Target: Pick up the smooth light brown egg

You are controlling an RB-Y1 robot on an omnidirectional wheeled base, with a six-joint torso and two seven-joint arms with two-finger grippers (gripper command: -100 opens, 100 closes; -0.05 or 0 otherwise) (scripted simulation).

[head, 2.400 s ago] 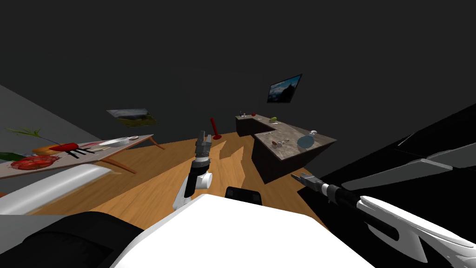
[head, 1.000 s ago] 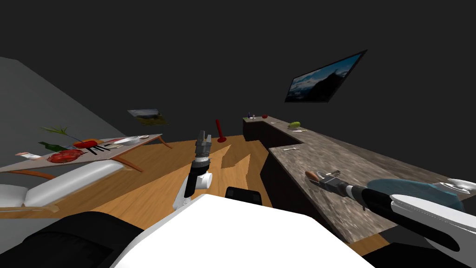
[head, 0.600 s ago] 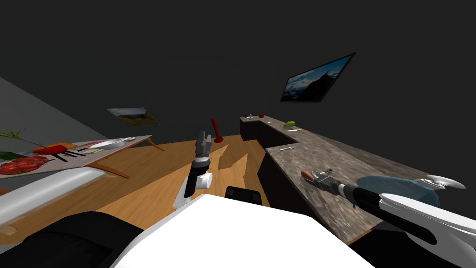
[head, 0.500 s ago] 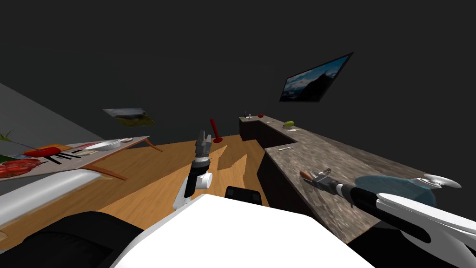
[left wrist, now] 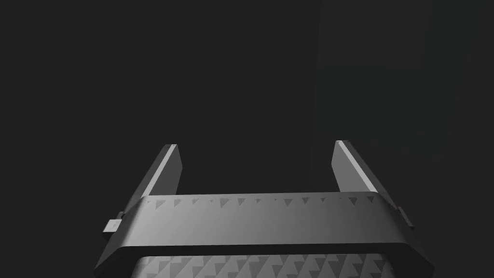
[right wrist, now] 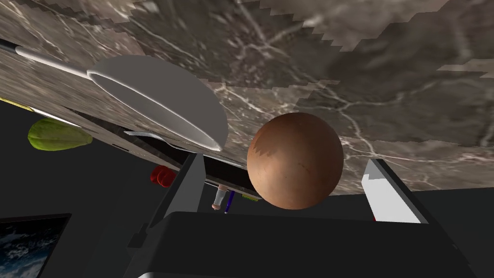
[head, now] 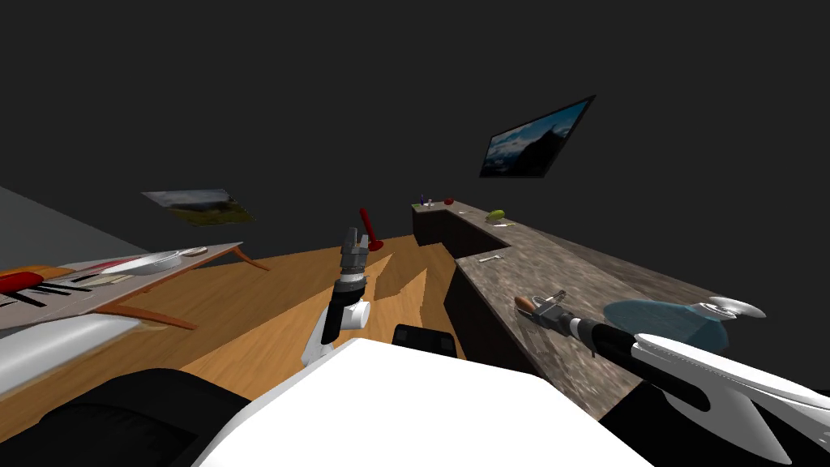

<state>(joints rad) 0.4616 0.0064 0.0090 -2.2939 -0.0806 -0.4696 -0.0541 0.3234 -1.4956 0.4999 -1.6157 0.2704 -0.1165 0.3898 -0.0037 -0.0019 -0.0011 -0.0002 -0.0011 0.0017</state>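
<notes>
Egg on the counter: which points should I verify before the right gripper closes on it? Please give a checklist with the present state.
1. The egg lies between the right gripper's fingers: ok.
2. Fingers open wider than the egg, a gap at each side: ok.
3. The egg sits deep enough, near the gripper's dark body: ok.
4. Nearer finger clear of the white ladle: cannot tell, its rim looks very close.
5. The egg rests on the counter: ok.
6. The left gripper is open, away from the counter: ok.
</notes>
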